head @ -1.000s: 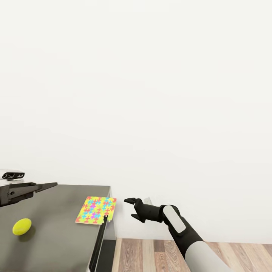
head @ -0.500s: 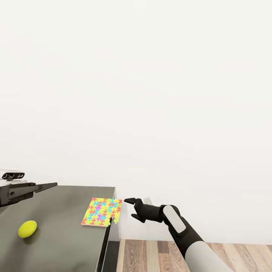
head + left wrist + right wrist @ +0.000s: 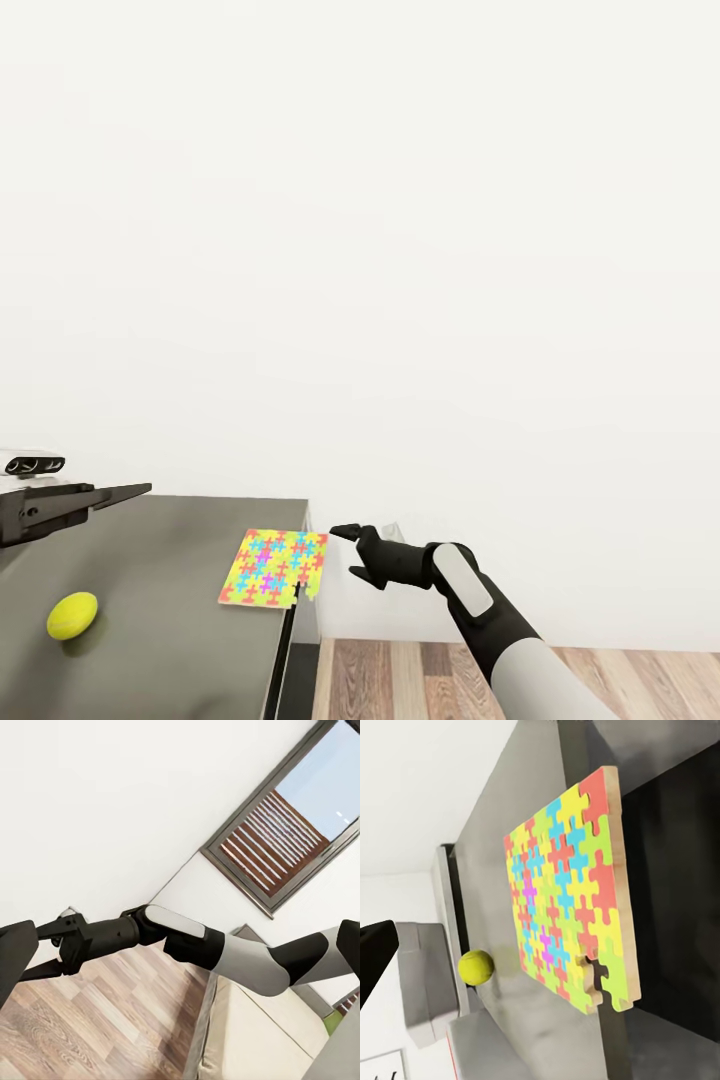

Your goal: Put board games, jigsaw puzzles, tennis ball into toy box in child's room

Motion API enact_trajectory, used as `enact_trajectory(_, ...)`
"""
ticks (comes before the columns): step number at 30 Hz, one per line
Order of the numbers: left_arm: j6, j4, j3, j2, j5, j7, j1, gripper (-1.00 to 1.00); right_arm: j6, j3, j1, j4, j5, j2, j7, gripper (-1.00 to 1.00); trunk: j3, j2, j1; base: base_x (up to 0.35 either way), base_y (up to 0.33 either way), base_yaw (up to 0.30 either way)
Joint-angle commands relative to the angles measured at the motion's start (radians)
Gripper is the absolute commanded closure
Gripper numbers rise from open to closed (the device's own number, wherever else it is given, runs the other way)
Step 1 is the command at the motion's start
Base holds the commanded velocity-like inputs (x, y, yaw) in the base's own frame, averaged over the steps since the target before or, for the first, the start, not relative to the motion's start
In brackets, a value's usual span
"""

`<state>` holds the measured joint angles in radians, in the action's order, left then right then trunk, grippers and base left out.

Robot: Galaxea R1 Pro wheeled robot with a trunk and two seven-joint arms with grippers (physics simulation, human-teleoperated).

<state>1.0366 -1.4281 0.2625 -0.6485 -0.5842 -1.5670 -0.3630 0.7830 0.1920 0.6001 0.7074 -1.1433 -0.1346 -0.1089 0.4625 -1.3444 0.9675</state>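
Drawn nearer the puzzle (image 3: 275, 580) than a second ago, right pincer (image 3: 345, 550) spread wide and empty; risks knocking that overhanging sheet off the tabletop (image 3: 150, 560) edge if swept sideways.

jigsaw puzzle (image 3: 275, 581) on table (image 3: 160, 610), overhanging its right edge | tennis ball (image 3: 72, 615) left of it

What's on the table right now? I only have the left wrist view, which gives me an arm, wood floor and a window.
Observer: A tennis ball lies on the table's dark top.
Operator: Any puzzle there?
Observer: One jigsaw puzzle lies flat at the table's corner, with one edge overhanging it.
Operator: Where is the right gripper relative to it?
Observer: The right gripper is off the table, just beside that overhanging edge.
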Motion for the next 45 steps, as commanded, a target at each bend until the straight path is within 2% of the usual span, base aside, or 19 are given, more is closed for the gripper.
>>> enact_trajectory(1, 0.011, 0.000, 0.000, 0.000, 0.000, -0.004, -0.001, -1.00, 0.002, -0.001, 0.001, 0.000, 0.006, 0.001, -0.006, -1.00, 0.001, -0.001, 0.000, 0.005, 0.004, 0.000)
enact_trajectory(22, 0.011, 0.003, 0.011, 0.000, -0.001, -0.004, 0.000, -1.00, -0.004, -0.010, 0.000, 0.000, 0.010, 0.007, -0.035, -1.00, 0.001, -0.001, 0.000, 0.000, 0.000, 0.000)
enact_trajectory(29, 0.011, 0.003, 0.019, 0.000, -0.002, -0.004, 0.000, -1.00, -0.005, -0.009, 0.000, 0.000, 0.008, 0.007, -0.037, -1.00, 0.023, -0.050, 0.027, 0.000, 0.000, 0.000)
enact_trajectory(45, 0.011, 0.003, 0.020, 0.000, -0.002, -0.004, 0.000, -1.00, -0.005, -0.009, 0.000, 0.000, 0.007, 0.007, -0.039, -1.00, 0.023, -0.050, 0.027, 0.000, 0.000, 0.000)
